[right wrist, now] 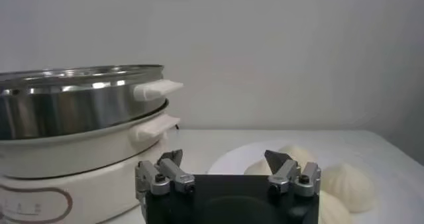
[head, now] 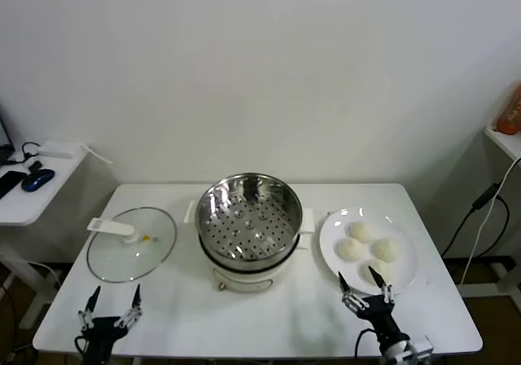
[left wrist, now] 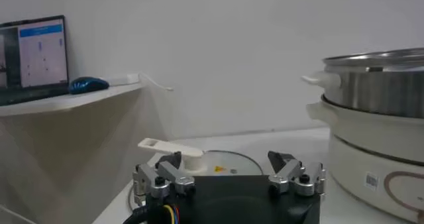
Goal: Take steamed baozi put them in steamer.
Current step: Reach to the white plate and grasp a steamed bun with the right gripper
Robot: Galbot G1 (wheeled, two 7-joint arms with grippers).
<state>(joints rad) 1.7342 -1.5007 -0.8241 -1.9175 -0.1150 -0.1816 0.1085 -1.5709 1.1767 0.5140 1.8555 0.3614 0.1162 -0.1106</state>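
Note:
Several white steamed baozi (head: 350, 249) lie on a flat white plate (head: 332, 233) to the right of the steamer (head: 248, 218). The steamer is a shiny steel pot on a white base, and its perforated tray is bare. My right gripper (head: 356, 275) hovers open over the plate's near edge and partly hides the nearest bun. In the right wrist view the right gripper (right wrist: 224, 156) holds nothing, with baozi (right wrist: 351, 182) just ahead and the steamer (right wrist: 73, 109) to one side. My left gripper (head: 116, 290) stands open near the table's front left, holding nothing.
A glass lid (head: 130, 247) with a white handle lies flat to the left of the steamer, just ahead of the left gripper (left wrist: 224, 158). A side desk (head: 32, 190) with a blue mouse stands at the far left. A cable (head: 480, 206) hangs at the right.

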